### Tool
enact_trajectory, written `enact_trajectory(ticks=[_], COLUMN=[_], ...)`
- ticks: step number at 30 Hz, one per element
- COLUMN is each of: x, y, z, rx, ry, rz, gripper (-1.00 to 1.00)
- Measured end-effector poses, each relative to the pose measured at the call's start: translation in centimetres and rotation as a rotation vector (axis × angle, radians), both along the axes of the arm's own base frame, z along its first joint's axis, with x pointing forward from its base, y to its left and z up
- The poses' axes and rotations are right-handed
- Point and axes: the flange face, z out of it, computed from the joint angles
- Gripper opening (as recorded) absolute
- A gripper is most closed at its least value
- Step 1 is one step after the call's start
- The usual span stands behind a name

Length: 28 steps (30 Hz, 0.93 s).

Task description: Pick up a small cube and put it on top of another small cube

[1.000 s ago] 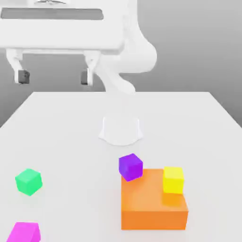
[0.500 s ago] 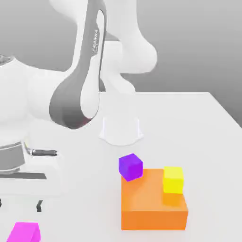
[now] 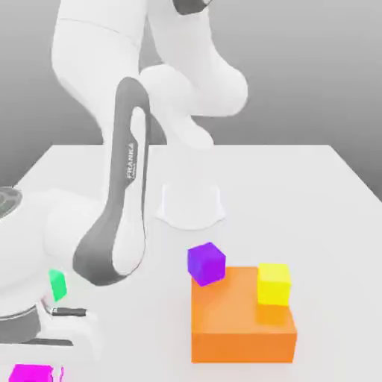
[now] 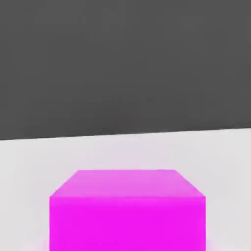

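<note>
A magenta cube point(image 3: 30, 371) rests on the white table point(image 3: 298, 194) at the near corner on the exterior view's left, and it looms close in the hand view point(image 4: 126, 211). My gripper point(image 3: 37, 362) is low, close to it and open; the hand's body hides the fingertips. A green cube point(image 3: 57, 284) peeks out from behind the arm. Resting on the orange block's far left corner is a purple cube point(image 3: 206, 262). On top of that block stands a yellow cube point(image 3: 274, 283).
The big orange block point(image 3: 242, 321) stands near the front on the exterior view's right. My arm's white base point(image 3: 191, 203) is at the table's middle, and the arm bends down across the exterior view's left side.
The arm has swung down from high above the table to the magenta cube at the near left corner. The gripper has stayed open. The arm now covers most of the green cube.
</note>
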Motion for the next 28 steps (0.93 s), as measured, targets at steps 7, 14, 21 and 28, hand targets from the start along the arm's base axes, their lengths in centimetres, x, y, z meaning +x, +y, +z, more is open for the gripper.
enact_trajectory(ticks=[7,14,21,28], x=[0.0,-5.3,-12.4,-12.8], y=[12.8,28.9,36.4,36.7], z=[7.0,11.9,12.8,8.4], rx=[0.022,0.025,0.004,0.001], ry=[-0.004,-0.001,0.0,0.001], rz=[0.258,0.636,0.888,0.899], gripper=[-1.0,-1.0,-1.0,1.0])
